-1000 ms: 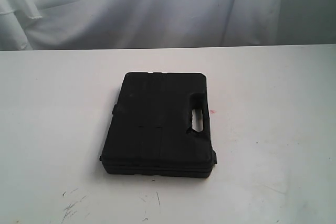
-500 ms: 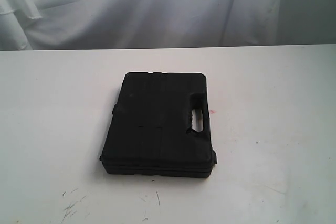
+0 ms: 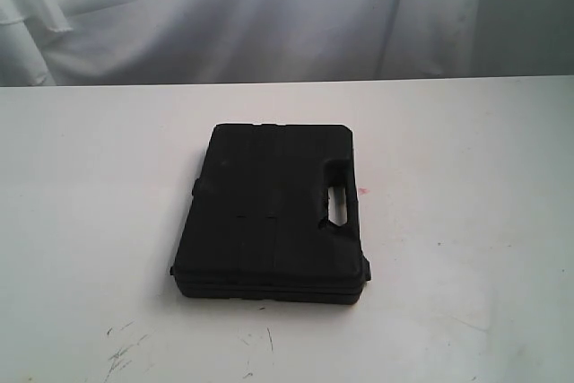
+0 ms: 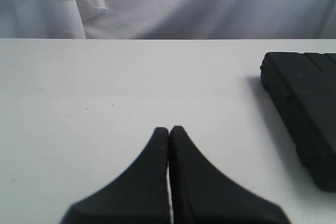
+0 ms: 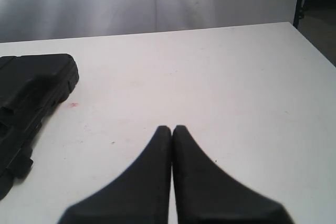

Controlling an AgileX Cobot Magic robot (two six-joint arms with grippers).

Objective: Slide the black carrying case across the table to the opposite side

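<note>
case (image 3: 269, 213): lay flat on table (image 3: 475, 248), clear of both fingertips
left gripper (image 4: 169, 129): fingers pressed together, empty
right gripper (image 5: 172, 128): same, squeezed together

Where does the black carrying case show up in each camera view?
Exterior view: case near the middle of the table.
Left wrist view: case cut by the frame edge, beside left gripper.
Right wrist view: case cut by the frame edge, beside right gripper.
Shared landmark: white curtain behind the table.

Matt black plastic case (image 3: 272, 213); smooth white table (image 3: 466, 221)
</note>
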